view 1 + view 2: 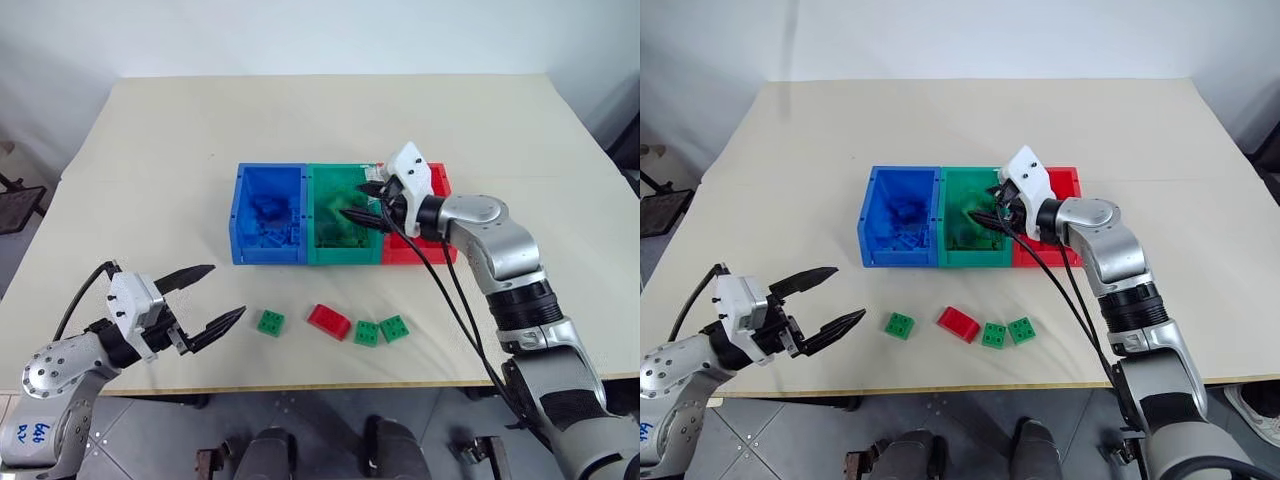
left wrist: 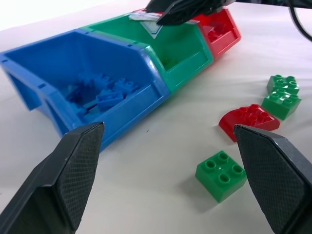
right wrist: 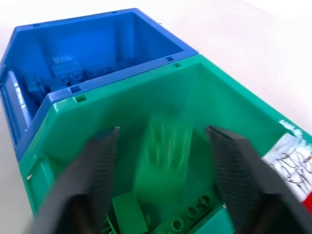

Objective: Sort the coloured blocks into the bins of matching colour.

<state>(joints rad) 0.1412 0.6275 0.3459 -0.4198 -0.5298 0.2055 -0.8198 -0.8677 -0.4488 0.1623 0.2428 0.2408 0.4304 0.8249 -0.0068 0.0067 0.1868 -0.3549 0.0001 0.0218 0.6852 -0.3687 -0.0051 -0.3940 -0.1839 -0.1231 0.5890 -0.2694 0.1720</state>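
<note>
Between the right hand's (image 3: pixel 161 161) parted fingers (mid-air): a green block (image 3: pixel 163 156).

Beige table (image 1: pixel 330 110), white wall (image 1: pixel 300 30), grey floor (image 1: pixel 330 410)

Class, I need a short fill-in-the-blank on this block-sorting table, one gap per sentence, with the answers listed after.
1. The right gripper hangs over the ____ bin.
2. The blocks loose on the table are three green blocks and one ____ block.
3. The bin between the blue bin and the red bin is ____.
4. The left gripper has its fingers ____.

Answers: green; red; green; open
</note>
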